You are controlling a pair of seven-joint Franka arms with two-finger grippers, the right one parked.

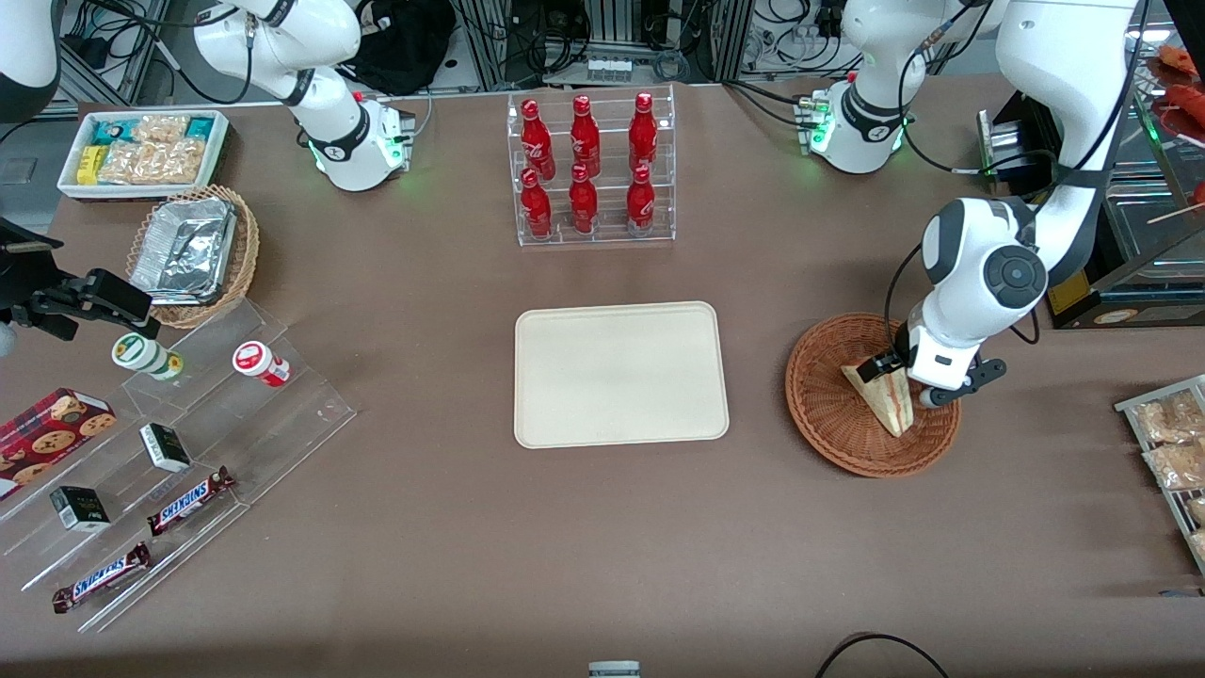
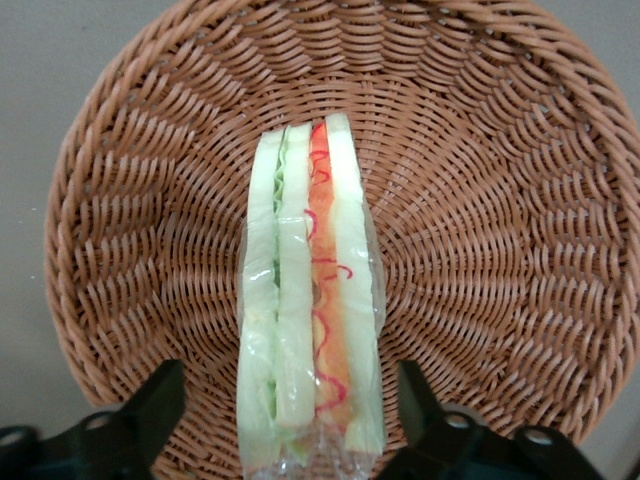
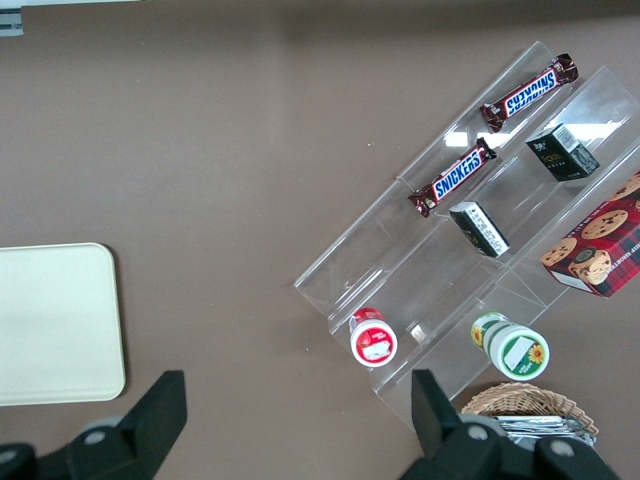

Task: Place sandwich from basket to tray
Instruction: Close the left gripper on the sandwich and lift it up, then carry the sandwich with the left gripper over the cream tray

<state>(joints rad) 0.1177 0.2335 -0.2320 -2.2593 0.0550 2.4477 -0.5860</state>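
Toward the working arm's end of the table, the round reddish-brown woven wicker basket [image 1: 838, 433] sat on the brown tabletop [image 1: 602, 546], with the triangular wedge sandwich of pale white bread [image 1: 885, 400] lying inside it. Sandwich was wrapped in clear film; red and green filling layers showed on its cut edge in the wrist view [image 2: 312, 300].

Left arm's two-finger gripper [image 2: 290, 415] was still above the basket, fingers spread wide, one black finger [image 2: 160, 400] on each side of the sandwich's wide end. Gaps were visible between both fingers and the bread, so nothing was gripped. From the front, the gripper [image 1: 911, 384] sat over the part of the basket farther from the camera, right at the sandwich.

Flat cream-beige rectangular tray with rounded corners [image 1: 621, 374] lay mid-table, well apart from the basket, nothing on it.

Other items: clear acrylic rack of red bottles [image 1: 591, 169] farther from the camera than the tray. Toward the parked arm's end: lighter wicker basket with foil trays [image 1: 193, 254], white bin of snack packets [image 1: 146, 151], clear stepped display [image 1: 188, 471] with Snickers bars [image 1: 188, 499].
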